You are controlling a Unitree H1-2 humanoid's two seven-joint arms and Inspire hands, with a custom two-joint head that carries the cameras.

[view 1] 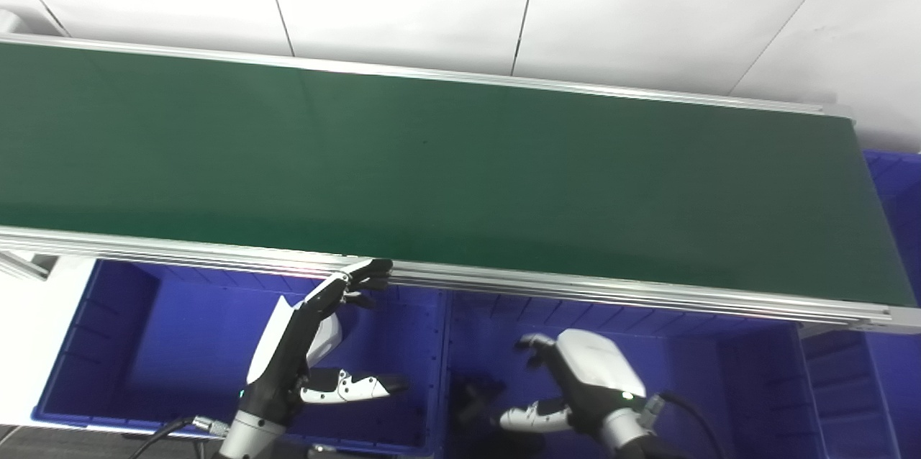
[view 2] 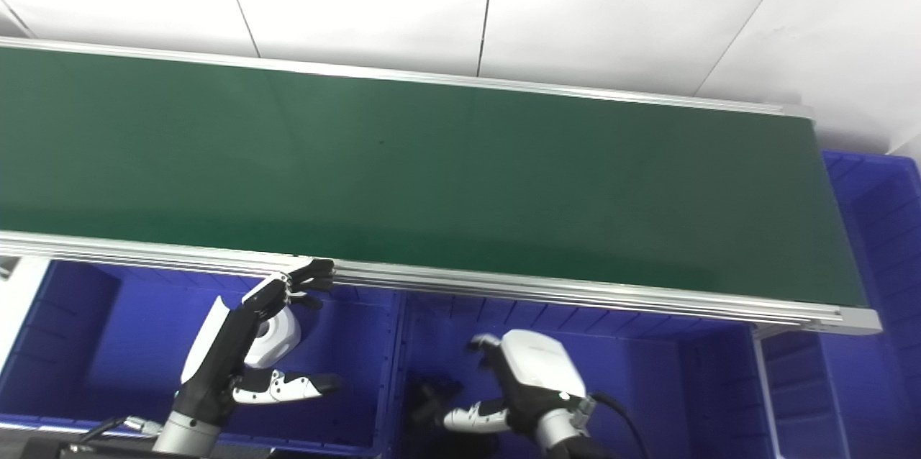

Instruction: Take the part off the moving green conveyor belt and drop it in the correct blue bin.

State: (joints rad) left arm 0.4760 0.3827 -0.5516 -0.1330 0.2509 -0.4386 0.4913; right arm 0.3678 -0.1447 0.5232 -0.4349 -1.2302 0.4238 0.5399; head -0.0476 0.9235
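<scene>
The green conveyor belt [view 1: 446, 171] runs across the view and carries no part. My left hand [view 1: 302, 344] is open and empty over the left blue bin [view 1: 144, 344]; its fingertips [view 1: 370, 273] reach the belt's near rail. My right hand [view 1: 583, 380] hovers over the middle blue bin [view 1: 719, 373] with its fingers curled down and its thumb apart from them, holding nothing that I can see. A dark part [view 1: 475, 396] lies in that bin, just left of the right hand; it also shows in the right eye view [view 2: 430, 396].
The belt's aluminium near rail [view 1: 575, 286] overhangs the back of the bins. A further blue bin [view 1: 896, 178] stands at the belt's right end, and a narrow blue compartment [view 1: 835, 394] lies at the lower right. White wall panels stand behind the belt.
</scene>
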